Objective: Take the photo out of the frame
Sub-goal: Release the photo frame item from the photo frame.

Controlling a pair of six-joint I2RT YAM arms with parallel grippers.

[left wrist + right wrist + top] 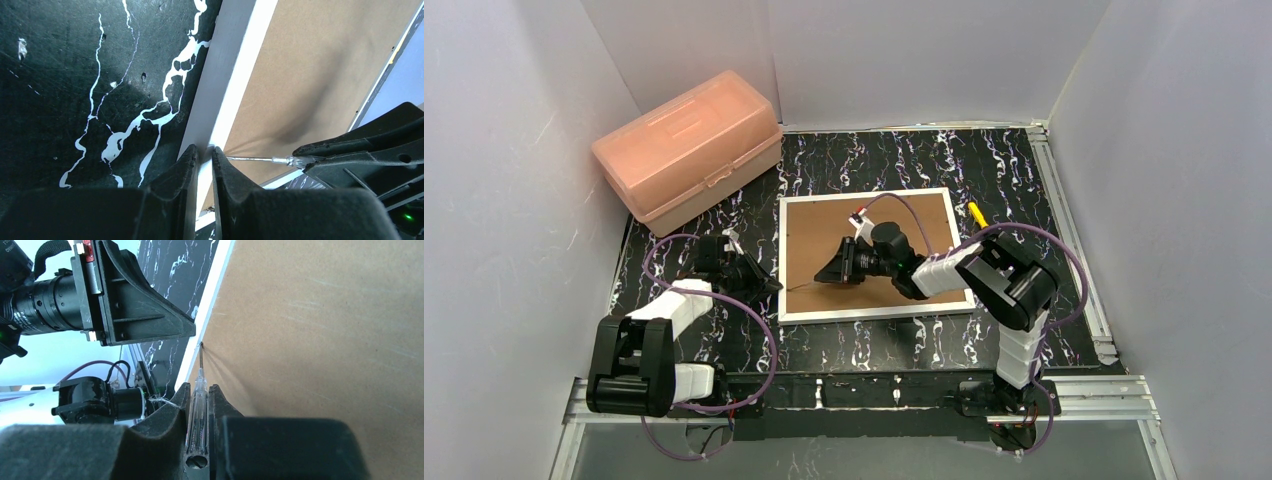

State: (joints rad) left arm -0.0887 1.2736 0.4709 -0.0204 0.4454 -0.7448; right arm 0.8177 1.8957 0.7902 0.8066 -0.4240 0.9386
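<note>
The frame (819,225) lies back-up at the middle of the black marbled table (874,160), brown fibreboard showing inside a thin white border; the photo itself is not visible in any view. Only the left wrist camera shows that the left gripper (204,152) has its jaws nearly closed, pinching the frame's white left edge near the near corner. Both wrist cameras show the right gripper (200,390) clamped on a clear-handled screwdriver (197,410), its thin tip touching the seam between border and fibreboard on that same edge. From above, both grippers meet at the frame's near-left part. A pink plastic box (689,150) sits well apart at far left, a small yellow object (976,212) just beside the far-right corner, and bare table rings the frame.
</note>
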